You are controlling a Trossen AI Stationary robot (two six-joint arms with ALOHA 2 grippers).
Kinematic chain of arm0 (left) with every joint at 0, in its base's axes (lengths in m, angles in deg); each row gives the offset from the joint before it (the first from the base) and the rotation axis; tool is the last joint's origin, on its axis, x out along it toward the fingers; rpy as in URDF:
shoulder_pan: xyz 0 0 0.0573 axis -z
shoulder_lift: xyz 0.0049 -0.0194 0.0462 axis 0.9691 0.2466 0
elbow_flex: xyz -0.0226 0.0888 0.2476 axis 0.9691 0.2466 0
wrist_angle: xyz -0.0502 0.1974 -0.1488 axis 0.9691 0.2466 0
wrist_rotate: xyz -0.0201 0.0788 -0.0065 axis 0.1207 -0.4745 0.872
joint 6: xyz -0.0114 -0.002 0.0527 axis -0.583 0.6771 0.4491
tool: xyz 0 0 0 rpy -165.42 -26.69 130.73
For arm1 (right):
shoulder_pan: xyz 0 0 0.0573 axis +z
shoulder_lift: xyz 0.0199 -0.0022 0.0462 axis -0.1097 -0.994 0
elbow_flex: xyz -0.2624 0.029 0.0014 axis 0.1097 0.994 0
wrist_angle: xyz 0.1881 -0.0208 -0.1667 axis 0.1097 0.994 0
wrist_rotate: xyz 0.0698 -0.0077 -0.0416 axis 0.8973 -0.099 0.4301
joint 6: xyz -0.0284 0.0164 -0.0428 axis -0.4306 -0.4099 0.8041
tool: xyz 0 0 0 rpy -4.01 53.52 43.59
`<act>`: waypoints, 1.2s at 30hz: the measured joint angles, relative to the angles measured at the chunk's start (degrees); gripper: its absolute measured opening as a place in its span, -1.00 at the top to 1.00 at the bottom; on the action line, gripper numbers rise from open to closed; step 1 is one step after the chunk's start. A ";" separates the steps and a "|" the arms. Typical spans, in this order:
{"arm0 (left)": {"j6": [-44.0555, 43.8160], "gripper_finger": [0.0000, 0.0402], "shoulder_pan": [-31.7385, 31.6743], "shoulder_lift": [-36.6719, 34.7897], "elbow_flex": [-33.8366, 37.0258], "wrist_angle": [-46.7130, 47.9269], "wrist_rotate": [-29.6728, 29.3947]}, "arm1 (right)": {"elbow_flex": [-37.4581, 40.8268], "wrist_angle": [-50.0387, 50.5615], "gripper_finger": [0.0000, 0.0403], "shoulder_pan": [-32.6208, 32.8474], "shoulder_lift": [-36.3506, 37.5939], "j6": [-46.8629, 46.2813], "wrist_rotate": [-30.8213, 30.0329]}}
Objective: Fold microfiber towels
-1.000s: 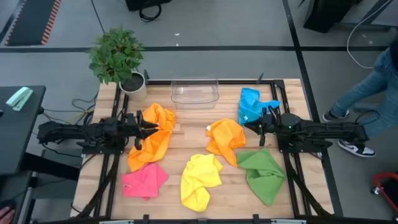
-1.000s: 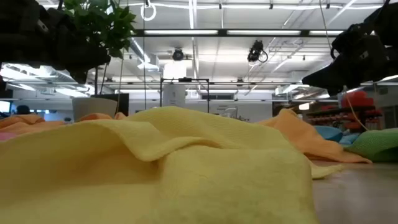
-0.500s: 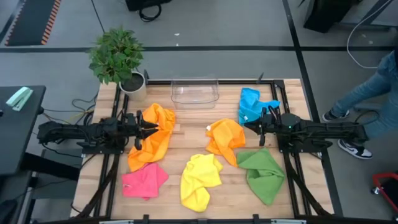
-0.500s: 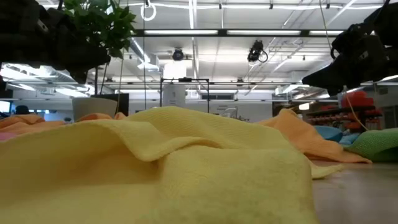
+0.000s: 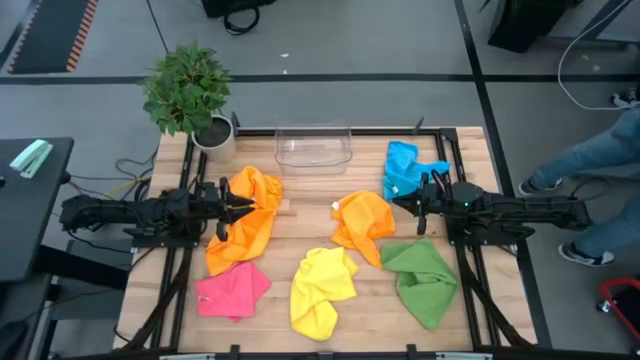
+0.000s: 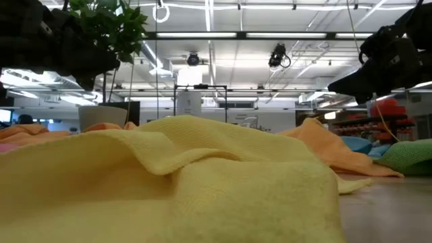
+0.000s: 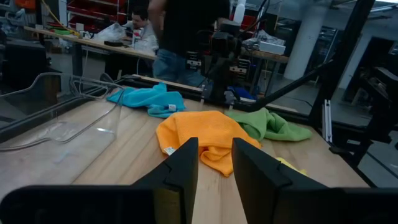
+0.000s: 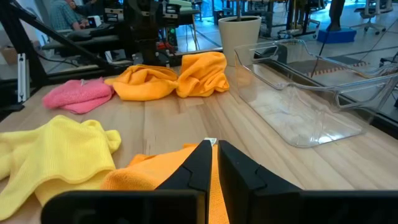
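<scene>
Six towels lie crumpled on the wooden table: an orange one (image 5: 250, 222) at the left, an orange one (image 5: 365, 225) in the middle, a yellow one (image 5: 322, 290), a pink one (image 5: 232, 290), a green one (image 5: 420, 280) and a blue one (image 5: 408, 168). My left gripper (image 5: 250, 206) hangs above the left orange towel's edge with a narrow gap between its fingers (image 7: 215, 155), holding nothing. My right gripper (image 5: 398, 203) hangs above the table beside the middle orange towel, its fingers almost together (image 8: 215, 155), holding nothing.
A clear plastic bin (image 5: 313, 148) stands at the table's far edge, with a potted plant (image 5: 190, 95) at the far left corner. A person's legs (image 5: 600, 150) show beside the table's right edge. Bare wood shows between the two orange towels.
Both arms and all towels have kept still. The person beside the table's right edge has shifted their legs.
</scene>
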 joint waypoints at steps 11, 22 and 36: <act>-0.02 0.47 0.00 0.02 0.01 0.00 0.00 | 0.00 0.01 0.82 -0.01 0.00 0.00 0.00; -0.04 0.47 0.01 0.00 -0.01 0.00 -0.02 | 0.00 0.00 0.82 0.00 0.00 0.00 0.00; -13.89 0.47 -0.01 -0.01 0.00 -0.20 -0.29 | 0.00 -0.01 0.82 -0.01 -0.01 0.00 0.00</act>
